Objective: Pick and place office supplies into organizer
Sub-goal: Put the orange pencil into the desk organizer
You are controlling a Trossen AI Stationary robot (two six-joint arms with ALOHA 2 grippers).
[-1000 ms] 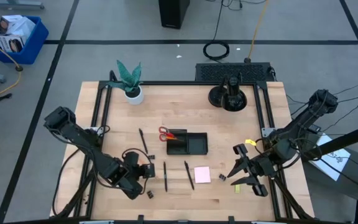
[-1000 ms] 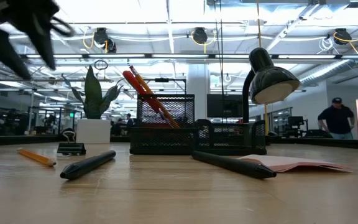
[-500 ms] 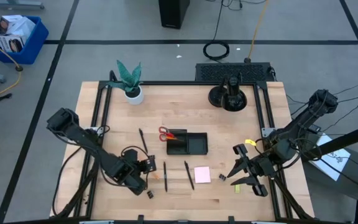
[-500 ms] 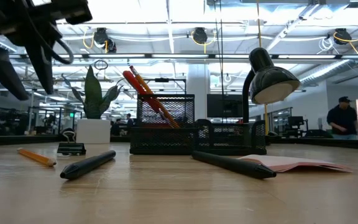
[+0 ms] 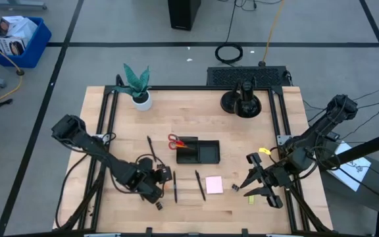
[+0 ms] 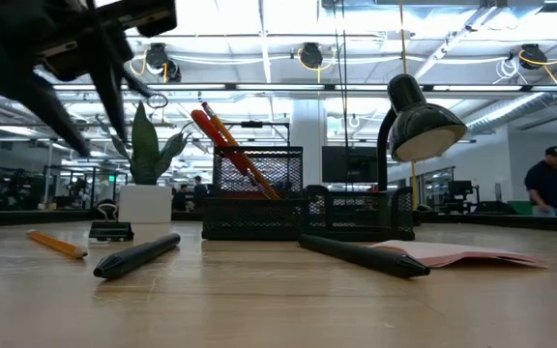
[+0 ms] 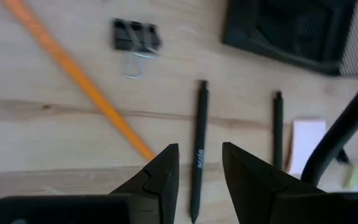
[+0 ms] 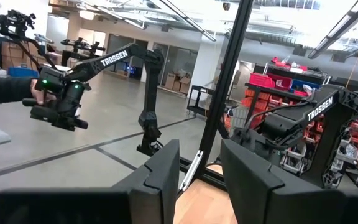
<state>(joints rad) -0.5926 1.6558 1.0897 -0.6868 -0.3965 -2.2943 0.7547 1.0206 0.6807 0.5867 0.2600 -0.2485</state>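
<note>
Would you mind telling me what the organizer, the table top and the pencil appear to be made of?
The organizer looks like black metal mesh: a fine grid shows in its walls. The table top looks like pale, matte wood, with grain and plank seams visible. The pencil seems to be wood painted glossy orange, though only its coat shows.

1. Left gripper (image 5: 165, 176) low over the wood, just beside a black pen (image 5: 175, 187), fingers seemingly parted.
2. Right gripper (image 5: 250, 185) held level, high above the table, fingers spread.
3. Black organizer (image 5: 199, 152) mid-table, red-handled scissors (image 5: 176, 141) at its end.
4. Potted plant (image 5: 137, 84) at the far edge.
</note>
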